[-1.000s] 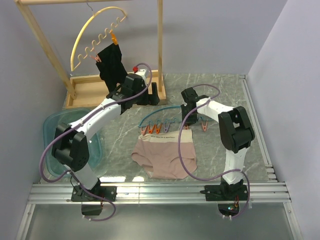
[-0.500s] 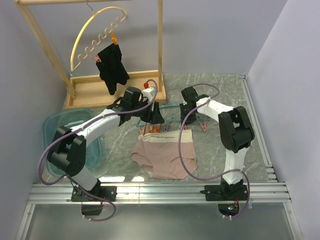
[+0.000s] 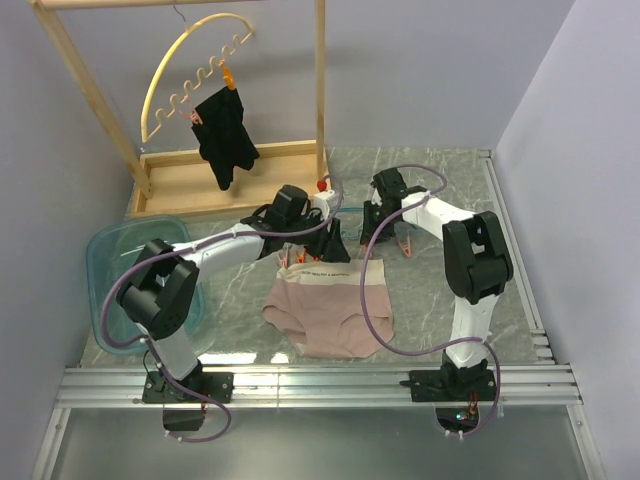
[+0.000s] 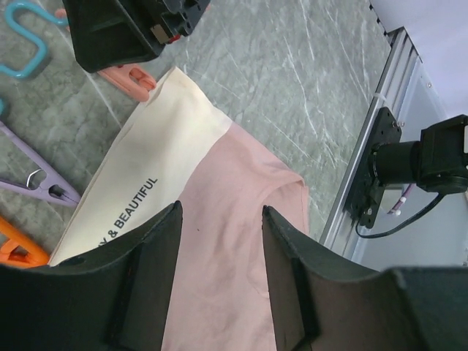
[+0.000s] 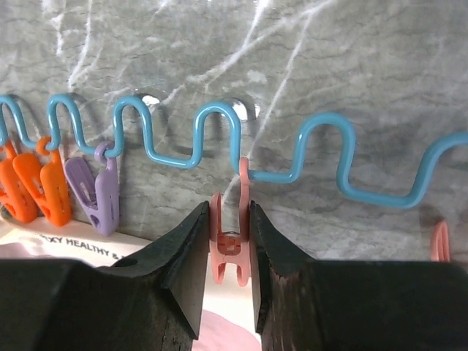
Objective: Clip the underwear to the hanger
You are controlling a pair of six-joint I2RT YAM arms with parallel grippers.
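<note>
The right fingers (image 5: 186, 256) clamp the salmon plastic clip (image 5: 228, 256) on the thin light-blue wavy plastic hanger (image 5: 216, 107); the left fingers (image 4: 146, 278), apart, hover over the flat dusty-pink briefs (image 4: 227, 241) — unlifted, their waistband may miss the clip's mouth.

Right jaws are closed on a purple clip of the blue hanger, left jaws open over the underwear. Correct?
Not quite: the right gripper holds the pink clip; the purple clip hangs free further left on the hanger, as the right wrist view shows. The rest holds.
</note>
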